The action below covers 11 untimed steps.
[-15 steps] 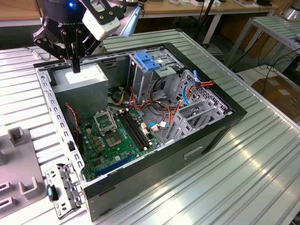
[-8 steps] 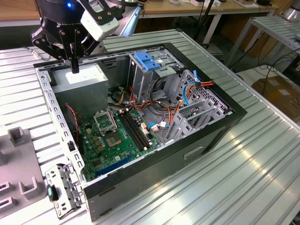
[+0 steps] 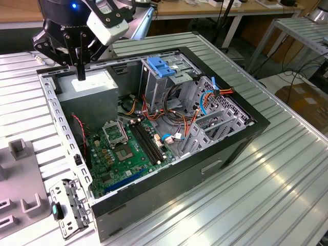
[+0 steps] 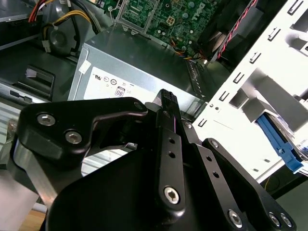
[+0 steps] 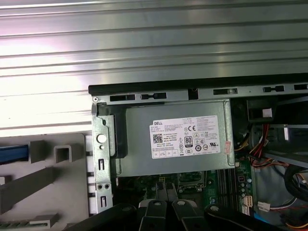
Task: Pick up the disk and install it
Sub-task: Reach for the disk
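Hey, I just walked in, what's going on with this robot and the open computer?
A robot arm is working over an open computer case on a ribbed metal table. Its claw hangs just above the power supply in one corner of the case, shut and holding nothing. The disk, seen by its blue frame, lies in a grey holder beside the case, not yet picked up.

Ribbed metal worktop carrying an open computer case; a grey plastic fixture and a perforated metal panel lie beside it, at the exterior view's left.

Ribbed metal table, wooden benches
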Tool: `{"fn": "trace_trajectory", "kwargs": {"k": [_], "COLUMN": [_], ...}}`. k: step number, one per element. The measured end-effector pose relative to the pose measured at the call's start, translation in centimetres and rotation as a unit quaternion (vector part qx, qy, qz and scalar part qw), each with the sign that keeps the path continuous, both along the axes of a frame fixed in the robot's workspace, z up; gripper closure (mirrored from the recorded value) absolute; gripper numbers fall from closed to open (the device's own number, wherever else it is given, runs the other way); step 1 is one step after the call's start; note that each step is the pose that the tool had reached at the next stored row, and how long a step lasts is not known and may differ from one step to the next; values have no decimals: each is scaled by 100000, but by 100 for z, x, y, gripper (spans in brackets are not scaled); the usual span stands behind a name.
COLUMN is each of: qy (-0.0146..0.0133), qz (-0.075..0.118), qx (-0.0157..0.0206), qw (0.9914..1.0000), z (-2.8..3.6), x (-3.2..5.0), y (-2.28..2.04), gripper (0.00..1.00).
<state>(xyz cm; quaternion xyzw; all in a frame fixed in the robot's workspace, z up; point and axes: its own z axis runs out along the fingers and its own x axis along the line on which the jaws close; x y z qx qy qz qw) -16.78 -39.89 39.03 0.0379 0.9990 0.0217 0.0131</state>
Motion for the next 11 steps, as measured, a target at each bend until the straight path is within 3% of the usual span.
{"fn": "trace_trajectory", "kwargs": {"k": [11], "qy": [1], "qz": [2], "qx": [-1], "qw": [100000], "z": [-6], "x": [-32], "y": [0], "gripper": [89]}}
